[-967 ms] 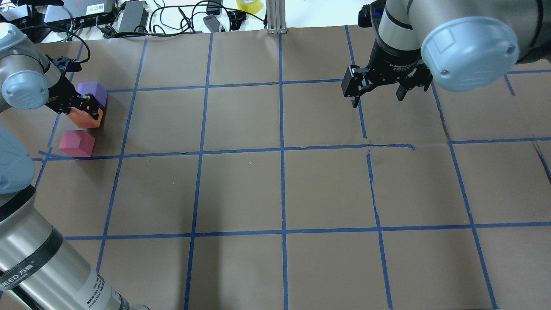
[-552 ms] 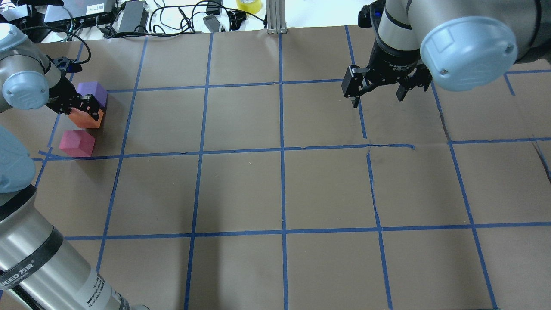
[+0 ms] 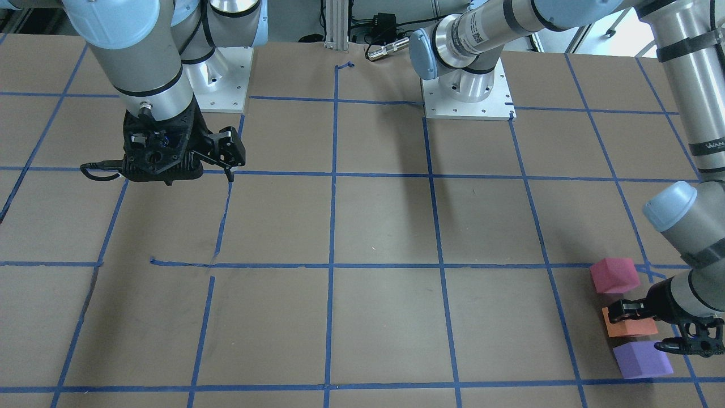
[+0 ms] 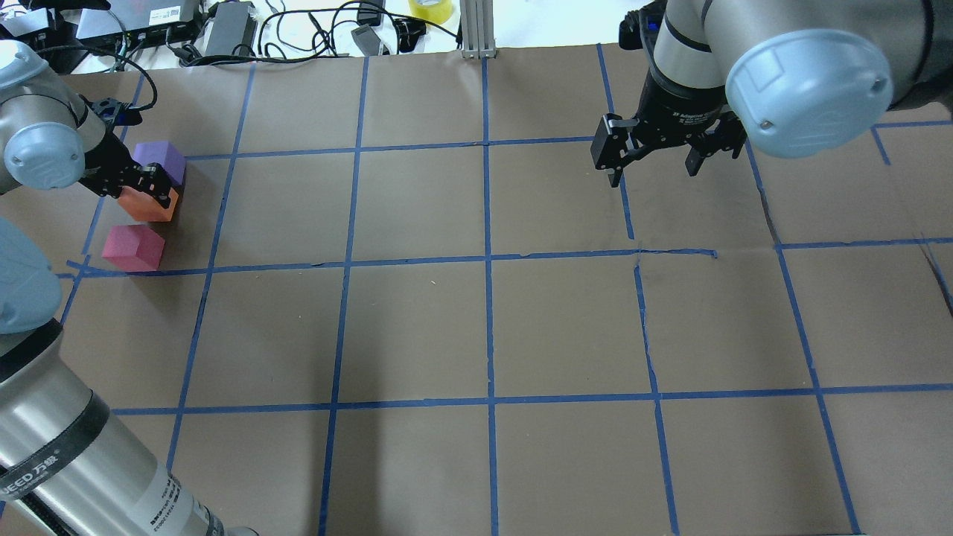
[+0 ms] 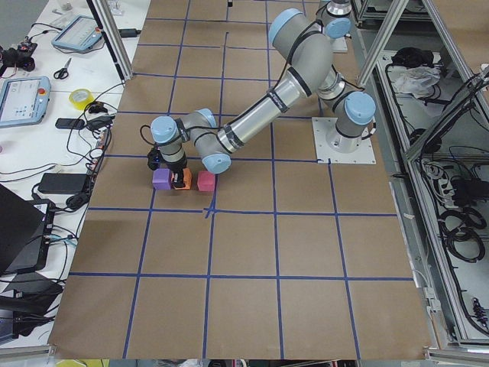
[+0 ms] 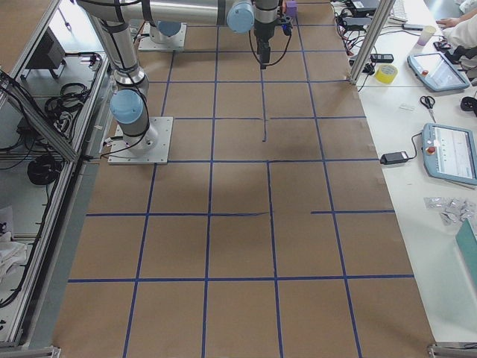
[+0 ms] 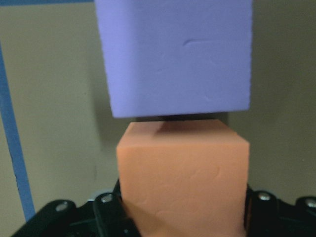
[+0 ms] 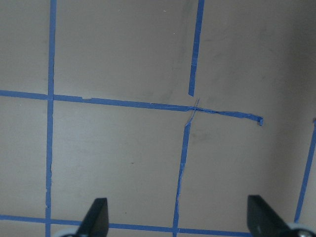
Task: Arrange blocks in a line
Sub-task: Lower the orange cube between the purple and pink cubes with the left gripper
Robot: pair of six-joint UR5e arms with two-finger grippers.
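Three small cubes stand in a row at the table's left edge: the purple block [image 4: 159,159] farthest, the orange block [image 4: 148,205] in the middle, the pinkish-red block [image 4: 134,248] nearest. They also show in the front view: purple [image 3: 642,358], orange [image 3: 628,323], pinkish-red [image 3: 614,275]. My left gripper [image 4: 139,192] is low over the table and shut on the orange block [image 7: 182,177], right next to the purple block [image 7: 173,54]. My right gripper [image 4: 654,171] is open and empty above the far right of the table, as its wrist view [image 8: 180,217] shows.
The brown paper table top [image 4: 491,327] carries a blue tape grid. Cables, power bricks and a yellow tape roll [image 4: 430,7] lie beyond the far edge. A metal post [image 4: 476,30] stands at the far middle edge.
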